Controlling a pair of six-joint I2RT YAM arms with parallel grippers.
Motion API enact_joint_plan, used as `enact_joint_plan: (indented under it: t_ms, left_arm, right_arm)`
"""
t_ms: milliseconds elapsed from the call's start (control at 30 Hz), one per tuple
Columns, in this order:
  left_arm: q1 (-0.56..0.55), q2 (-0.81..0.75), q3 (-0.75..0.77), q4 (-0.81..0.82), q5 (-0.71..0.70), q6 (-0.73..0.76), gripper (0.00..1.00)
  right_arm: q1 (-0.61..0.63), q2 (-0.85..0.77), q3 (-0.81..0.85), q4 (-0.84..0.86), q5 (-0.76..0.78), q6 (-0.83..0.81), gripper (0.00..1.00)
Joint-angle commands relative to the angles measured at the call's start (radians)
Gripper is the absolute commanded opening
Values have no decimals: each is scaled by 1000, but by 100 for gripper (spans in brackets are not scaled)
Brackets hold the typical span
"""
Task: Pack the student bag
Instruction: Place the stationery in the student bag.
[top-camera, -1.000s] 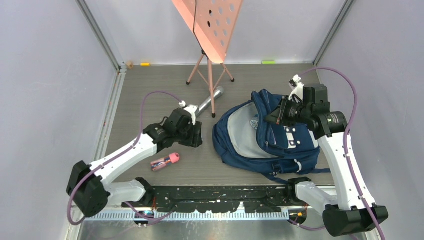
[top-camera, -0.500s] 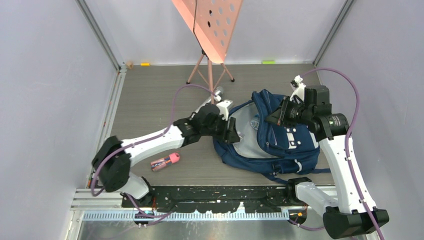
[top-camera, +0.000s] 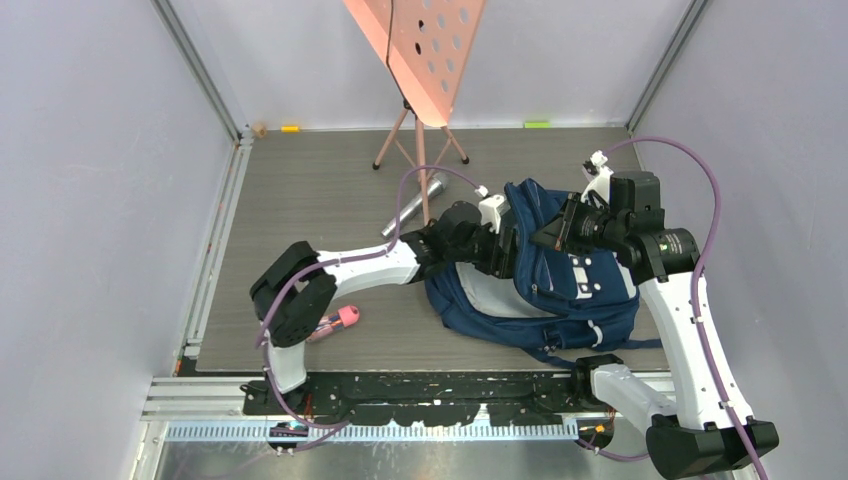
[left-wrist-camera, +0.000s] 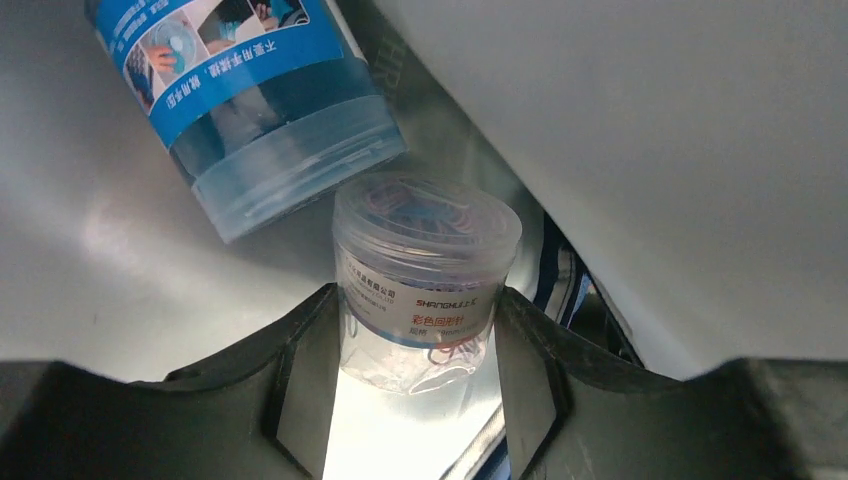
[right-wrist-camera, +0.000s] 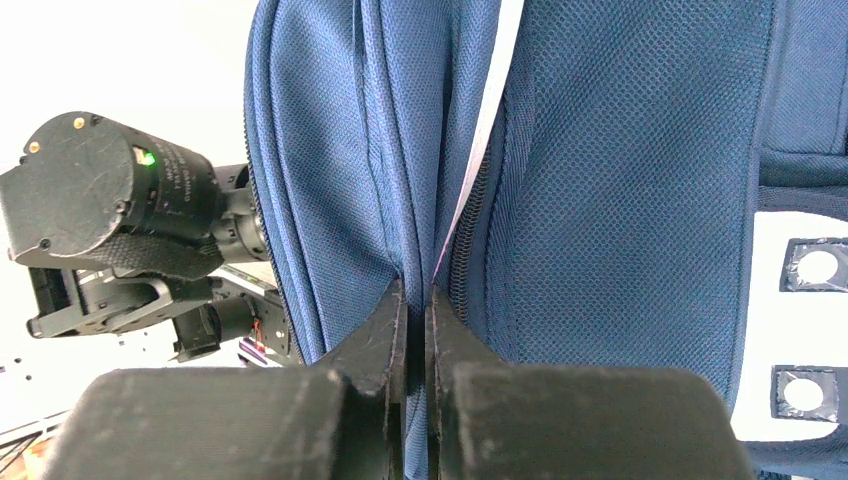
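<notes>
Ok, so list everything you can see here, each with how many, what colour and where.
student bag: one, navy with grey patches, right half of the table, open
clear jar: one, see-through, coloured clips inside, within the bag's opening
blue-labelled container: one, clear and blue, inside the bag past the jar
music stand: one, salmon pink, back of the table
metal cylinder: one, silver, lying by the stand's legs
pink item: one, near edge, partly behind the left arm
small pieces: yellow, green, back edge
left fingers: black, gripping the jar
right fingers: black, pinching bag fabric
</notes>
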Motion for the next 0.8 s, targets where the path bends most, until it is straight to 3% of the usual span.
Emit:
enact_joint_plan:
  t_ms: [0, 133, 233, 333, 567, 767]
  left_arm:
    - [-7, 51, 87, 152, 28, -33, 41]
    - [-15, 84, 110, 183, 24, -55, 50]
    - [-17, 89, 111, 183, 18, -57, 69]
    - [-17, 83, 104, 173, 8, -49, 80]
    - [-18, 54, 85, 159, 11, -36, 90]
    - [-18, -50, 2, 148, 30, -27, 91]
  right_arm:
    - [9, -44, 58, 138, -90, 26, 1]
    - [8, -34, 57, 136, -93, 26, 0]
    - [8, -33, 57, 131, -92, 22, 1]
    - [8, -35, 56, 126, -90, 18, 0]
    - [8, -40, 46, 121, -87, 14, 1]
    - [8, -39, 56, 108, -85, 6, 0]
